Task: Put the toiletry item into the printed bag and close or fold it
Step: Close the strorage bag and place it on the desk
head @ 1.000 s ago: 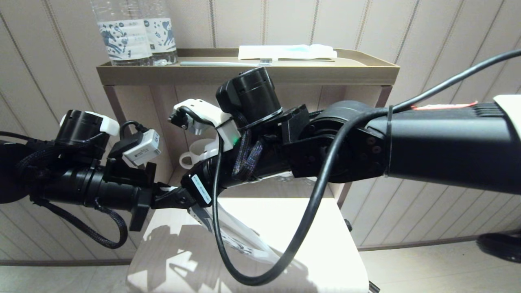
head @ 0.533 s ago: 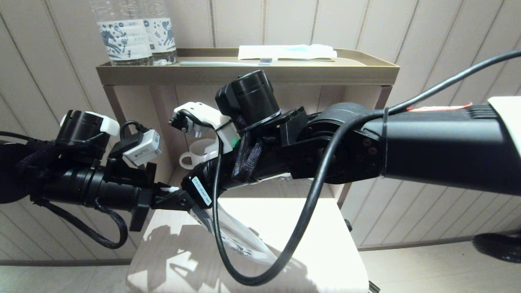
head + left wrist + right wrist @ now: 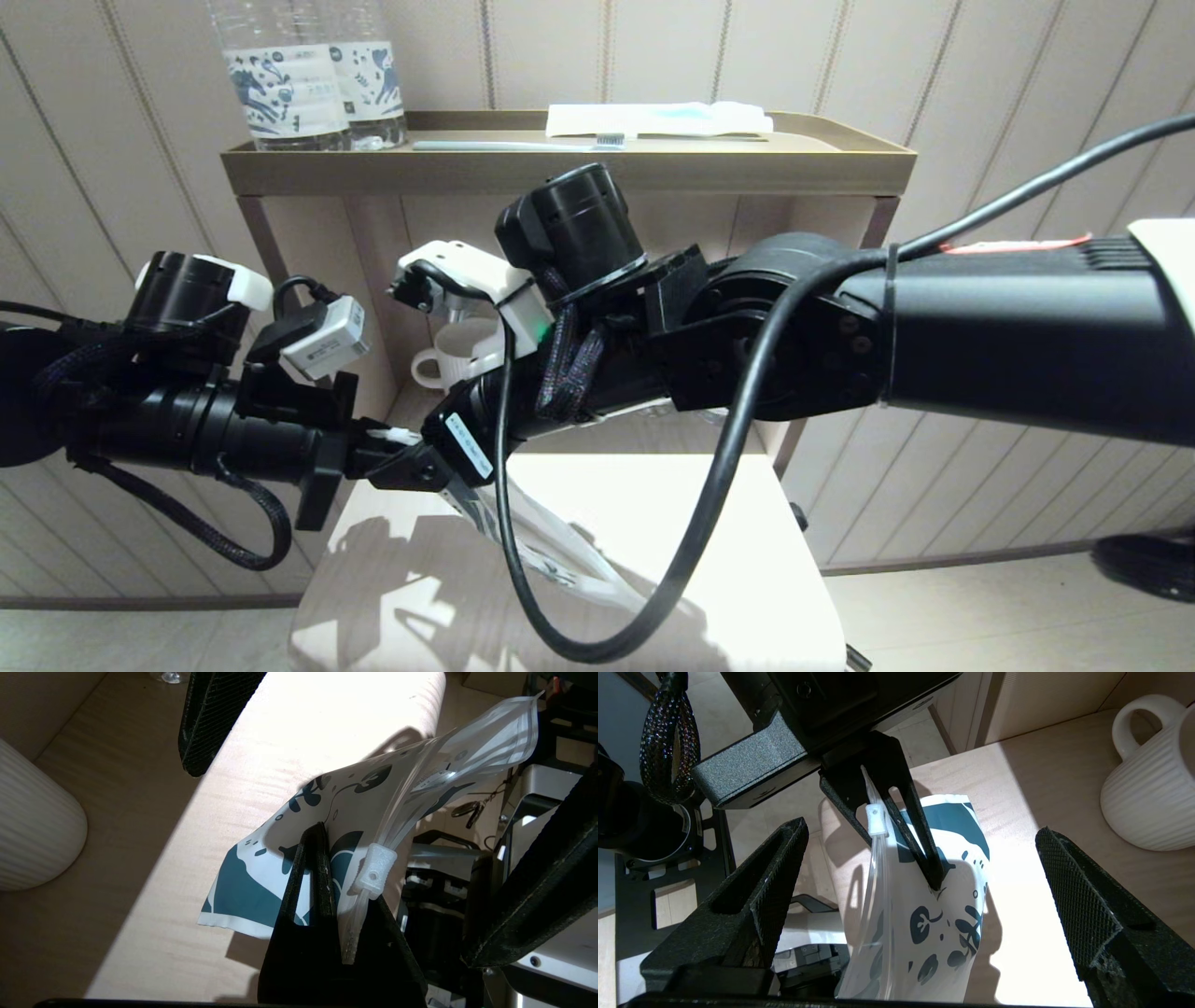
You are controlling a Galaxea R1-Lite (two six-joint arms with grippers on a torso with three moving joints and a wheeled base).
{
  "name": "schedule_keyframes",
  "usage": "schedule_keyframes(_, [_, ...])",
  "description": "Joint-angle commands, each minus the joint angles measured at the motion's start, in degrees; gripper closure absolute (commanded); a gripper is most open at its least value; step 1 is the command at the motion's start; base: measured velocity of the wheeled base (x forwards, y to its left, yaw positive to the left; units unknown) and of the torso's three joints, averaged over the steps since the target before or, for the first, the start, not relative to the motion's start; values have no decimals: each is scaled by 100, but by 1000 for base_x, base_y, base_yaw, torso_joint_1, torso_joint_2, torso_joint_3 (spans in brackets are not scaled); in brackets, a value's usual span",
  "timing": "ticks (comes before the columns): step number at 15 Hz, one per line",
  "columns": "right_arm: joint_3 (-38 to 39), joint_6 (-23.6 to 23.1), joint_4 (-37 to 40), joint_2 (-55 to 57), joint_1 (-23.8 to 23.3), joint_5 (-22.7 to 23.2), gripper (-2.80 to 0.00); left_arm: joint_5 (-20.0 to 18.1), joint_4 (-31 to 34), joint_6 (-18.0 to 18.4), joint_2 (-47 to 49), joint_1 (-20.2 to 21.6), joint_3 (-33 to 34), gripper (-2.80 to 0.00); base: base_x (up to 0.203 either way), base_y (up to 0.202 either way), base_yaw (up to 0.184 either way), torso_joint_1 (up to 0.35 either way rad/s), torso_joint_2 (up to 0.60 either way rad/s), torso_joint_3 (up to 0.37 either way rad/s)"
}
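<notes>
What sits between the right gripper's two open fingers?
In the right wrist view, the printed bag hangs between the right gripper's open fingers, untouched by either, pinched at its top by the shut left gripper.

Your open right gripper (image 3: 915, 896) straddles the printed bag (image 3: 924, 933), pinched by the left gripper (image 3: 896, 826). The white mug (image 3: 1153, 788), seemingly near the table's (image 3: 766, 523) back edge, crowds that side.

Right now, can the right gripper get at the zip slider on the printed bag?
Probably yes. The right gripper is open, its fingers either side of the printed bag. The left gripper pinches the bag beside the slider, crowding it.
</notes>
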Motion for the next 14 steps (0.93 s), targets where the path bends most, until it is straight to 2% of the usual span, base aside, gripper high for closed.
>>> schedule_keyframes(1, [-5, 1, -8, -7, 5, 20, -280, -26, 7, 25, -2, -3, 3, 0, 0, 0, 0, 0, 0, 0])
schedule_keyframes(8, [-10, 22, -102, 2, 12, -50, -280, -18, 7, 34, -1, -3, 3, 0, 0, 0, 0, 0, 0, 0])
schedule_keyframes(9, [-5, 21, -94, 14, 12, -50, 0, -18, 7, 34, -2, 6, 3, 0, 0, 0, 0, 0, 0, 0])
schedule_keyframes(14, [-14, 1, -111, 28, 3, -41, 0, -18, 7, 34, 15, -3, 3, 0, 0, 0, 0, 0, 0, 0])
